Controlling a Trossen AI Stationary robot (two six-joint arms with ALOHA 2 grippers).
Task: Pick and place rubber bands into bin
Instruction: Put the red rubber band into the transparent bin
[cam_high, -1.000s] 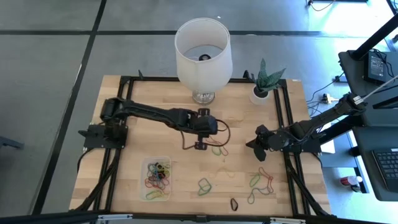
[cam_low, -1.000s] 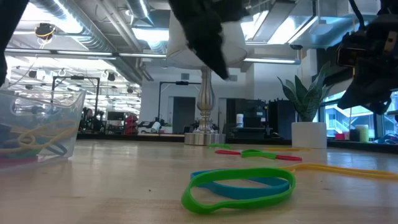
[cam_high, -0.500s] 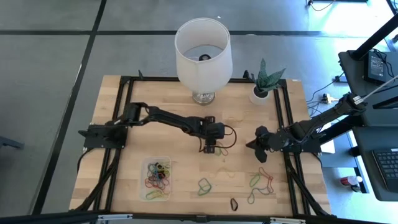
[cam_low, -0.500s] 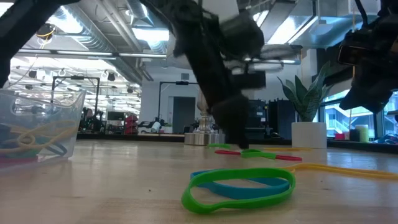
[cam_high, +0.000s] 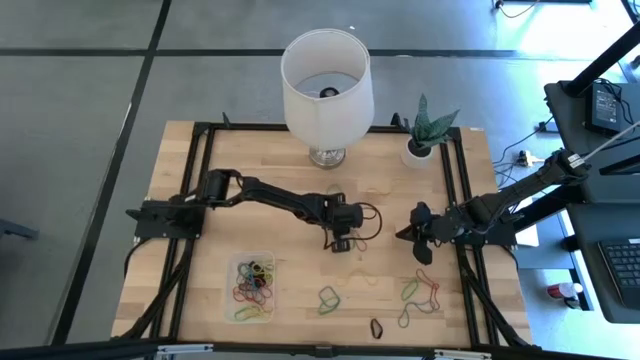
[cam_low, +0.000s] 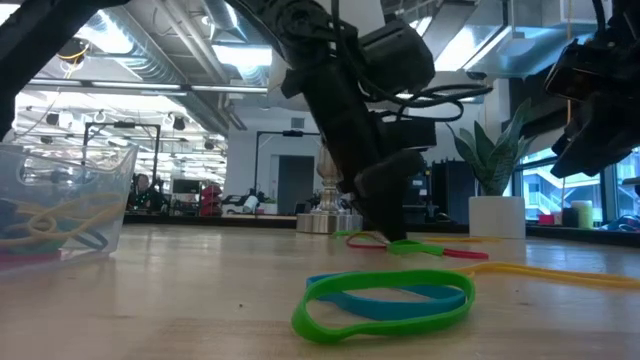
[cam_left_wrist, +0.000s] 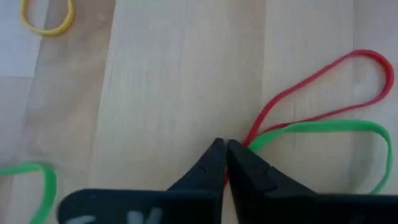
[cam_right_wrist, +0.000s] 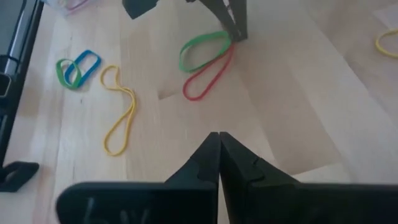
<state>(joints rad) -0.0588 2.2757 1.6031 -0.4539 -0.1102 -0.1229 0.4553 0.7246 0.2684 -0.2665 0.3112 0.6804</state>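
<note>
Since a second earlier, our left arm had stretched out from nearer the lamp and dropped low to the middle of the desk (cam_high: 190, 150); over the last half second it barely shifted. Our left claw (cam_left_wrist: 225, 149) was clenched, its tips pressed together right where a red rubber band (cam_left_wrist: 323, 81) and a green rubber band (cam_left_wrist: 323, 127) met. We could not tell for certain whether either loop was pinched between the tips. Both loops lay flat on the wood, side by side and touching at the claw end, their long axes running away from the tips.

Our right claw (cam_right_wrist: 219, 140) hung clenched and empty near the right edge of the desk, well apart from those two bands. The lamp (cam_high: 326, 80) and the potted plant (cam_high: 425, 135) stood along the far edge. Other rubber bands were scattered on the near half: a green and blue pair (cam_high: 328, 298), a black one (cam_high: 377, 327), a long yellow one (cam_right_wrist: 119, 118) by itself, and a cluster by the right side. The bin (cam_high: 232, 268) sat at the near left, already holding many coloured bands, with nothing standing between it and the left claw.
</note>
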